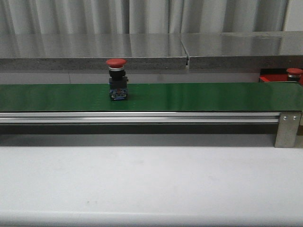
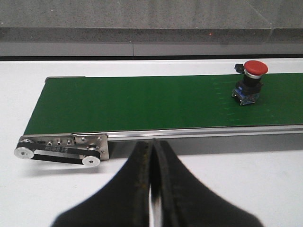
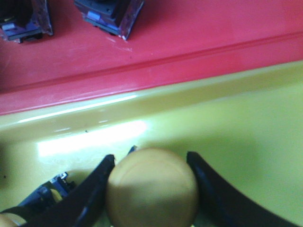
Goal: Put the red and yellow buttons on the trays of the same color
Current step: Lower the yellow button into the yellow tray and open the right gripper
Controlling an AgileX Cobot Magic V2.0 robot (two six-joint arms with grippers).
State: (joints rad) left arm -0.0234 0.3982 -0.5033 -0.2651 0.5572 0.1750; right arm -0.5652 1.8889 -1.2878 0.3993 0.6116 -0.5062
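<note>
A red button point(image 1: 116, 78) with a blue base stands upright on the green belt point(image 1: 199, 97); it also shows in the left wrist view point(image 2: 250, 81). My left gripper point(image 2: 152, 142) is shut and empty, over the white table in front of the belt. My right gripper point(image 3: 150, 156) is shut on a yellow button point(image 3: 151, 189), its fingers on either side below the domed cap, low over a yellow tray point(image 3: 236, 118). The red tray point(image 3: 199, 33) lies beside it and holds two button bases point(image 3: 110, 14). In the front view the red tray point(image 1: 271, 77) shows at the far right with a red button point(image 1: 294, 72).
The belt's metal rail point(image 1: 142, 117) and end bracket point(image 1: 287, 128) run along its front. Its drive pulleys point(image 2: 57, 152) sit at the left end. Another button base point(image 3: 45, 194) lies in the yellow tray beside my right fingers. A grey ledge point(image 1: 94, 64) runs behind the belt.
</note>
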